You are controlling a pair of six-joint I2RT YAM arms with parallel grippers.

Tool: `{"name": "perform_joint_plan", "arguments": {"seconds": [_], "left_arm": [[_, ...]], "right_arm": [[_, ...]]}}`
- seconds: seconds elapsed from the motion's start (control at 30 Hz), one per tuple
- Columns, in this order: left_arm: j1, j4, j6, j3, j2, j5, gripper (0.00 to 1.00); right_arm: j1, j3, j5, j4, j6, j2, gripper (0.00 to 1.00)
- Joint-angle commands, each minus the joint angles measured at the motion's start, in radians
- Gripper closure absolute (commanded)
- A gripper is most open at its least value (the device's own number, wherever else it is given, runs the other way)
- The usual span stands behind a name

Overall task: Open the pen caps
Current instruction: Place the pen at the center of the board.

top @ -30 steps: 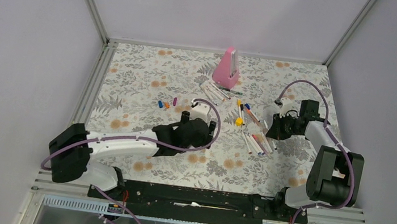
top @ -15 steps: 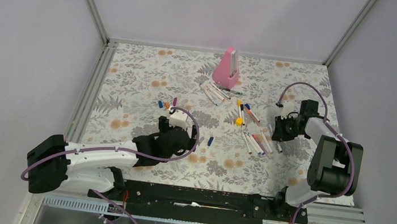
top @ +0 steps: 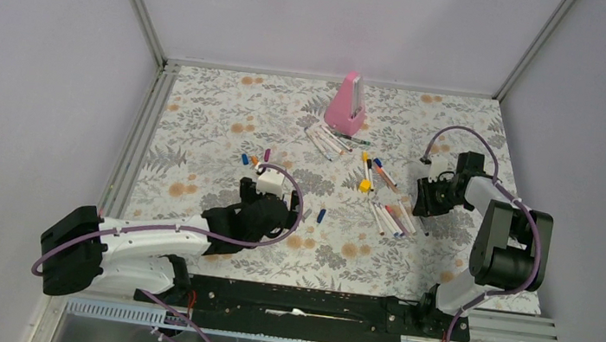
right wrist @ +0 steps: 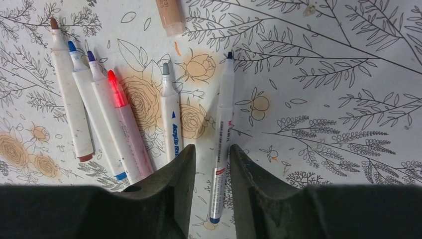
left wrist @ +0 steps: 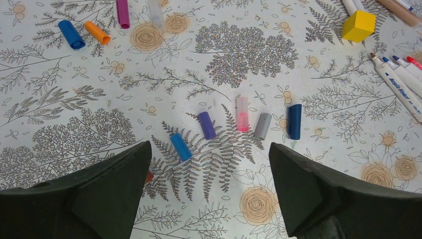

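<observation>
Plastic in many colours, the pen caps [left wrist: 242, 114] are short stubby tubes, some lying loose on the flowered desk [left wrist: 74, 99], others still on their pens. In the left wrist view five of them sit in a loose row just ahead of the left end effector [left wrist: 209, 149]: light blue, purple, see-through pink, grey and dark blue, all lying flat and near one another without touching. A sliver of red shows at the edge of the left finger. Further off, towards the top left of that view, a blue and an orange cap lie side by side, with a magenta one and a clear one beyond them. The left end effector is spread wide and holds nothing. The right end effector [right wrist: 211, 149] is low over the desk with its jaws parted only a little; a thin pen [right wrist: 222, 129] with a dark tip lies between them, with a gap showing beside it. Left of it lie uncapped pens [right wrist: 79, 114] with brown, blue, red and grey tips.
</observation>
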Motion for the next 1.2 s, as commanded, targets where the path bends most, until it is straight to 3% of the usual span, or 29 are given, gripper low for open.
{"name": "perform_joint_plan", "arguments": {"seconds": [0.0,0.23,0.53,0.93,1.17], "left_arm": [[0.004,0.026,-0.011,-0.003,-0.027,-0.033,0.01],[0.004,0.020,-0.022,-0.011,-0.047,-0.029,0.01],[0.004,0.024,-0.028,-0.024,-0.069,-0.025,0.01],[0.008,0.078,-0.028,-0.091,-0.135,-0.020,0.01],[0.010,0.105,-0.018,-0.119,-0.145,-0.023,0.01]], "right_arm": [[-0.007,0.038,0.005,-0.033,-0.010,-0.002,0.61],[-0.024,0.046,0.013,-0.031,0.006,-0.021,0.53],[-0.036,0.041,-0.014,-0.020,0.000,-0.074,0.51],[-0.036,-0.022,-0.288,0.060,-0.139,-0.211,0.48],[-0.030,0.049,-0.441,0.032,-0.306,-0.147,0.33]]}}
